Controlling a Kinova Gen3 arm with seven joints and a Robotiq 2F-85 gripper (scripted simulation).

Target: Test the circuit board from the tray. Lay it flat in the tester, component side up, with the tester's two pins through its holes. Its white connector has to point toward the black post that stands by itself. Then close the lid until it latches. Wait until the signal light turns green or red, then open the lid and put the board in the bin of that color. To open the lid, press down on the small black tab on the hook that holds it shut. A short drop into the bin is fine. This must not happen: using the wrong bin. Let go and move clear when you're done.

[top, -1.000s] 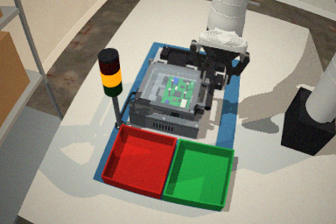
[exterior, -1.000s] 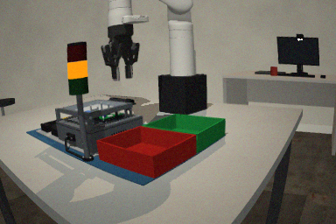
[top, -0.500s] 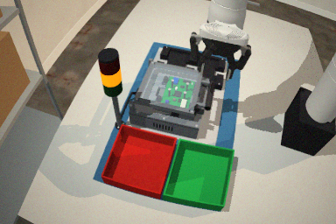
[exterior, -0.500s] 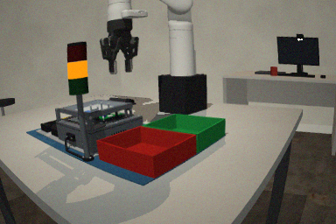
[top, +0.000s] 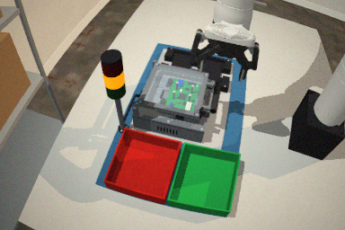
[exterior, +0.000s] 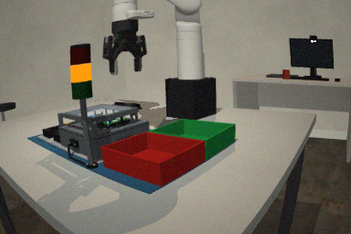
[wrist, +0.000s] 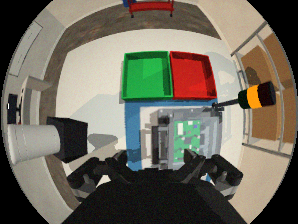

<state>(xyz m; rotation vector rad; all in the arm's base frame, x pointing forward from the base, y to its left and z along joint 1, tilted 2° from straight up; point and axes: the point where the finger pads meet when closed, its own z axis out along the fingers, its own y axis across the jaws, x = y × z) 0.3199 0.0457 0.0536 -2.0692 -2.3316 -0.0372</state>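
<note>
A green circuit board with a white connector (top: 183, 94) (wrist: 186, 140) lies inside the grey tester with a clear-windowed lid (top: 168, 125) (exterior: 106, 136) (wrist: 169, 114), the lid down over it, as the black two-fingered gripper (top: 220, 72) (exterior: 125, 69) (wrist: 155, 156) hangs wide open above the blue mat (top: 232, 128) (exterior: 137, 186) (wrist: 133, 125), holding nothing. The amber section of the signal light on a grey pole (top: 114, 80) (exterior: 81, 72) (wrist: 254, 97) glows; neither red nor green is lit. Loading and closing appear done, though whether the hook has fully latched cannot be told. Left to do, by all appearances: wait for the verdict, press the hook's black tab, raise the lid, and move the board to the matching bin. The red open-topped bin (top: 143, 165) (exterior: 154, 157) (wrist: 192, 75) and the green open-topped bin (top: 204, 179) (exterior: 196, 135) (wrist: 147, 75), side by side on the blue mat (top: 278, 196) (exterior: 256, 154) (wrist: 95, 75), hold no board. The board sits below the gripper and off to one side, apart from its fingers, under the lid.
</note>
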